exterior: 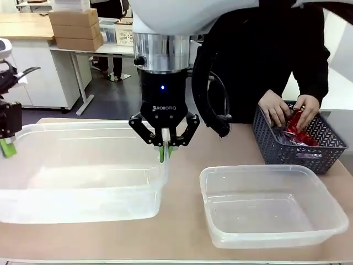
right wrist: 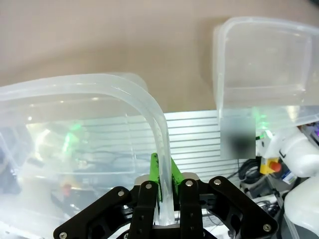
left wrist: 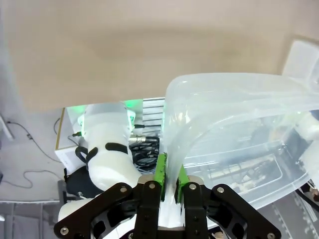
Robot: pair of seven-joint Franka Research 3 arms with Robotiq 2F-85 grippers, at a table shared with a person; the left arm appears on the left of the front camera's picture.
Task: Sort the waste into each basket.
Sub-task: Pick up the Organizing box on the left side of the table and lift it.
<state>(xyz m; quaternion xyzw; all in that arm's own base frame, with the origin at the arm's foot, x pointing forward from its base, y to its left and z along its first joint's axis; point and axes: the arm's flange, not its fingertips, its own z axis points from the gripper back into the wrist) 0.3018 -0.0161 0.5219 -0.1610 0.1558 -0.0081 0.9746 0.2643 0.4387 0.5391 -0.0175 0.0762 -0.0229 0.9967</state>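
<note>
Left jaws pinch the big clear tub (exterior: 77,210) at frame left, right jaws its rim mid-frame; person's hand (exterior: 274,108) in dark basket (exterior: 287,154).

The right arm reaches across the middle with its wrist pointing straight down. The right gripper (exterior: 165,150) hangs vertical, its green pads pinched tight on the rim of the large basket (exterior: 83,212). The left gripper (exterior: 6,147), at the picture's left edge, also points down and is clamped on that same rim.
</note>
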